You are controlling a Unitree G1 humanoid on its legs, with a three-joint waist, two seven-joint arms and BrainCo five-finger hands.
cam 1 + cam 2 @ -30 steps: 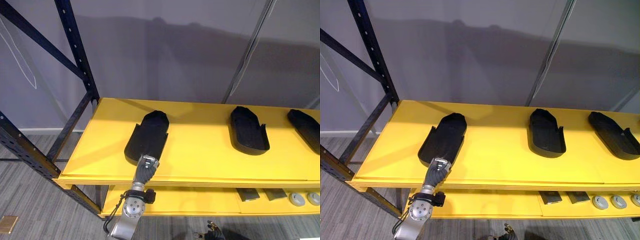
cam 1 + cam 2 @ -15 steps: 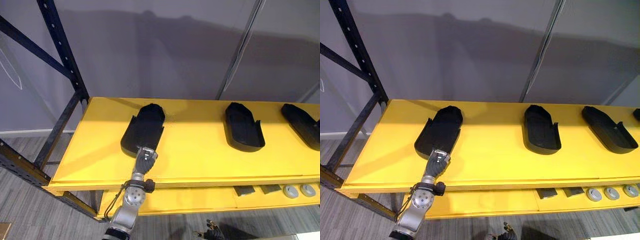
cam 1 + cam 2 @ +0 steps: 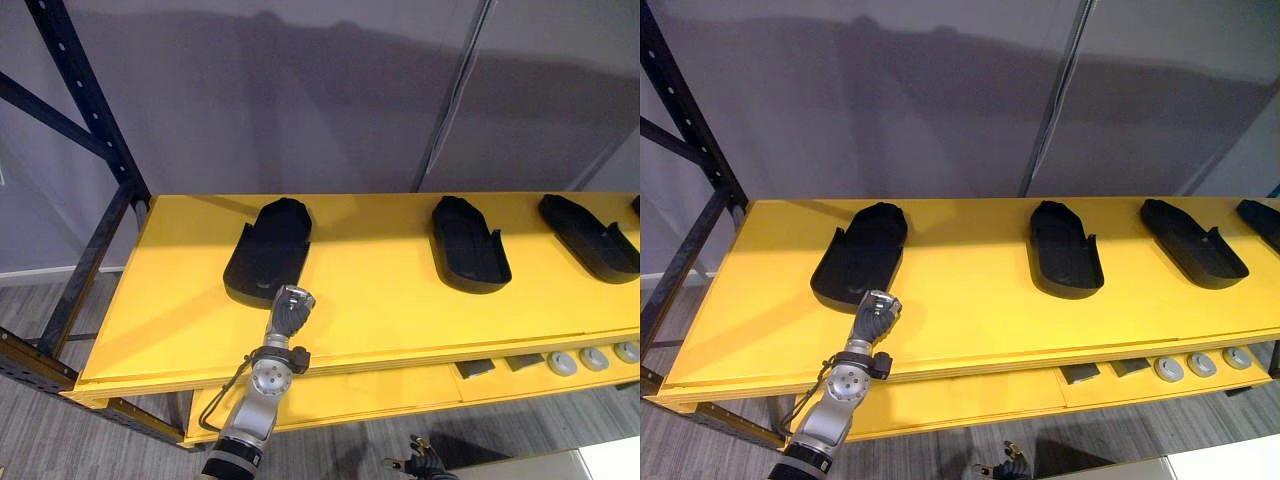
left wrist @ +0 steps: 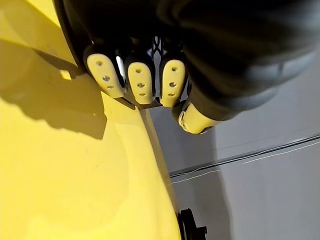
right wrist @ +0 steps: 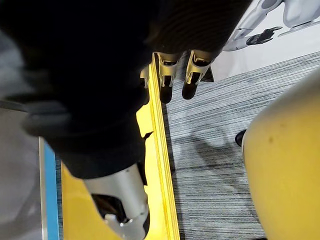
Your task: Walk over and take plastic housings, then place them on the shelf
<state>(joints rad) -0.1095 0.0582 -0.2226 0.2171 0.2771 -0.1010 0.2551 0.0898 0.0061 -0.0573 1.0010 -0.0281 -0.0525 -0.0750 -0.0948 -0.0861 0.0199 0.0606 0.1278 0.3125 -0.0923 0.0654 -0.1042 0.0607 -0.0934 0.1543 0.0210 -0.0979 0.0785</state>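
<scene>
Three black plastic housings lie on the yellow top shelf (image 3: 400,310): one at the left (image 3: 268,250), one in the middle (image 3: 468,245) and one at the right (image 3: 590,237). My left hand (image 3: 290,305) rests on the shelf at the near right corner of the left housing (image 4: 75,20). Its fingers (image 4: 142,82) are curled, with the tips against the housing's edge and nothing held. My right hand (image 5: 167,82) hangs low over the floor beside the shelf's edge, fingers relaxed and empty; it also shows at the bottom of the left eye view (image 3: 420,464).
A further black housing (image 3: 1265,220) shows at the shelf's far right edge. The lower shelf (image 3: 350,395) carries grey round parts (image 3: 595,358) and dark blocks (image 3: 475,368). A black rack upright (image 3: 85,110) stands at the left and a grey wall behind.
The whole picture has shifted, so the camera has moved along the shelf to the right. My left hand stays at the near end of the left housing.
</scene>
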